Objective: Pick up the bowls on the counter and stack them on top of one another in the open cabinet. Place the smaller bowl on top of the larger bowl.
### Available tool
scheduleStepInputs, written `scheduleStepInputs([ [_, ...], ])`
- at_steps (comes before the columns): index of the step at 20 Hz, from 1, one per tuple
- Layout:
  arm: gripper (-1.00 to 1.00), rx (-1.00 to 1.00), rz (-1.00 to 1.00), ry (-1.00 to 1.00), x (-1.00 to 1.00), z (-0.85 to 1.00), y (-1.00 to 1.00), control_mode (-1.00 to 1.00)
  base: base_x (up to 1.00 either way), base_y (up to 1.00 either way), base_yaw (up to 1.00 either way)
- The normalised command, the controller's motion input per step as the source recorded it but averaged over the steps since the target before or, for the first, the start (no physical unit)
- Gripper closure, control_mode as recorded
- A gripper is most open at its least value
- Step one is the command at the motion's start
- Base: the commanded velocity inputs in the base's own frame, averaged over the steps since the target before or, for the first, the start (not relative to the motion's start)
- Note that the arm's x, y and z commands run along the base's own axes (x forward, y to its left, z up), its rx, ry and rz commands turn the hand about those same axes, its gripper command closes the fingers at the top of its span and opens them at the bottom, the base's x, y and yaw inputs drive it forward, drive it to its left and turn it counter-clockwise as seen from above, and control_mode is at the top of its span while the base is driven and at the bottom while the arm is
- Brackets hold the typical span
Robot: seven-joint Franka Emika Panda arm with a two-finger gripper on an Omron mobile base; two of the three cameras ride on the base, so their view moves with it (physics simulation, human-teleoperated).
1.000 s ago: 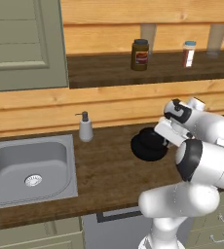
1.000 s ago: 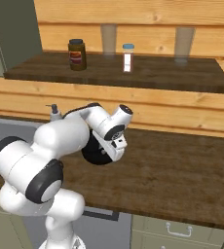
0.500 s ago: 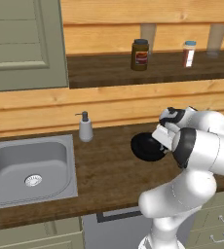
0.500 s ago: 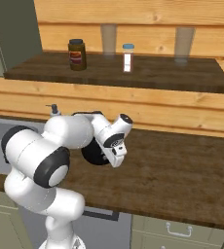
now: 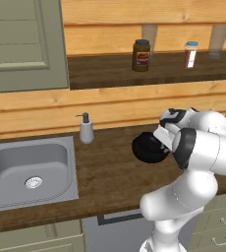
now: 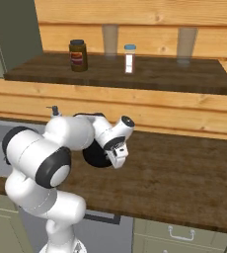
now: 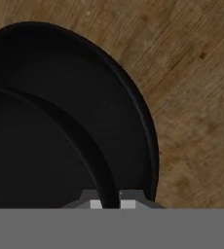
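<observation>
Straddling rim: the bowl [image 7: 60, 112] sits inside the larger bowl on the table [image 5: 110, 172], and in the hand view one black rim curves down and passes between the two pale tips of the tool [image 7: 110, 203], so one tip is inside the wall and one outside.
Which bowl: a second, wider dark curve lies outside the first in the hand view; that is the other bowl nested under it.
Bowl from tool: directly ahead of and beneath the tips; the tool [image 6: 116, 157] hangs down at the bowl's edge nearest the arm, wrist folded low over the table.
Tool state: tips apart with the rim in the gap; whether they already press on it I cannot tell.
Place in kitchen: bowl [image 5: 149, 147] lies right of the soap bottle [image 5: 86, 129] and the sink [image 5: 29, 170], just beside the white arm.
Goal from bowl: the shelf [image 5: 149, 71] of the open cabinet is above and behind, across the plank wall, with a brown jar [image 5: 141, 55] and a small white bottle [image 5: 189, 54] standing on it.
Judgement: the coming move looks like closing on the rim and lifting up and back; a thin rim grip may let the bowl tilt.
Free room: bare board lies between the jar and the small white bottle.
</observation>
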Motion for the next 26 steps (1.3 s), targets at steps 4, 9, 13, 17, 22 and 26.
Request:
scheduleStepInputs([
  [4, 1.0, -0.05, -0.12, -0.05, 0.21, -0.06, 0.0, -1.0, 0.0, 0.0, 0.0],
  [9, 1.0, -0.13, -0.11, 0.0, 0.21, -0.27, 0.0, -1.0, 0.0, 0.0, 0.0],
  [13, 1.0, -0.11, -0.07, 0.0, 0.26, -0.21, 0.0, -1.0, 0.0, 0.0, 0.0],
  [17, 1.0, -0.04, -0.02, 0.0, 0.12, -0.02, 0.0, -1.0, 0.0, 0.0, 0.0],
  [22, -1.0, -0.01, -0.01, 0.0, 0.13, 0.0, 0.0, -1.0, 0.0, 0.0, 0.0],
  [26, -1.0, 0.0, 0.0, 0.0, -0.03, 0.04, 0.0, -1.0, 0.0, 0.0, 0.0],
])
